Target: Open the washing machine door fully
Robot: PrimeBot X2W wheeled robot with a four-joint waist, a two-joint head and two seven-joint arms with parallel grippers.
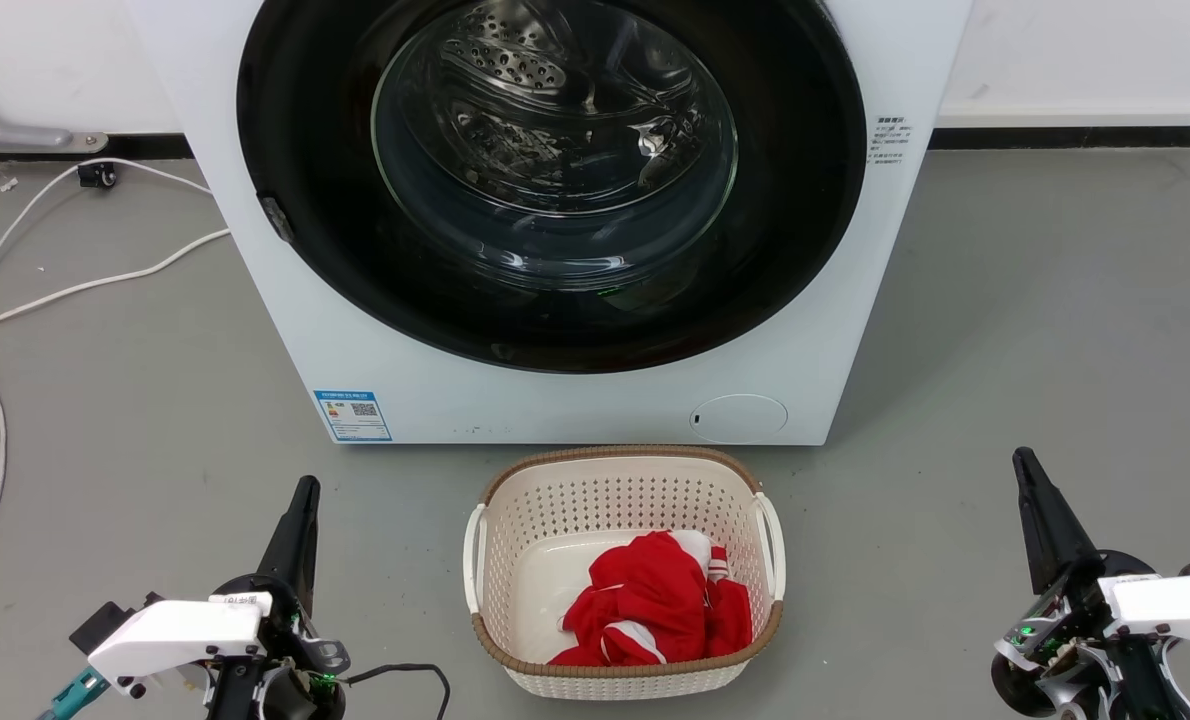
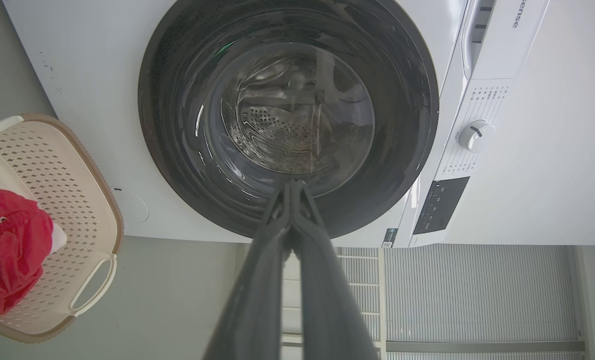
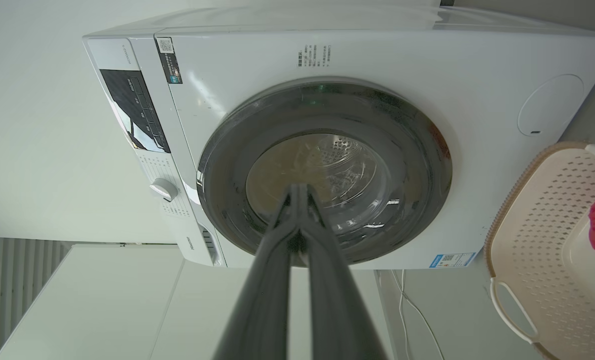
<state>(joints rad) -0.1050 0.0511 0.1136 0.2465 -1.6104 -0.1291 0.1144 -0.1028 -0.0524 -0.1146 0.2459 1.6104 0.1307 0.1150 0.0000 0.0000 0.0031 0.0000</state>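
Observation:
The white washing machine stands ahead of me on the grey floor. Its round glossy black washing machine door lies flat against the front, and the steel drum shows through the glass bowl. The door also faces both wrist views. My left gripper is low at the left, well short of the machine, fingers together and holding nothing. My right gripper is low at the right, also shut and apart from the machine. In each wrist view the fingers meet at their tips.
A cream perforated laundry basket with red and white cloth sits on the floor between my grippers, right before the machine. White cables trail over the floor at the left. Bare floor lies to the machine's right.

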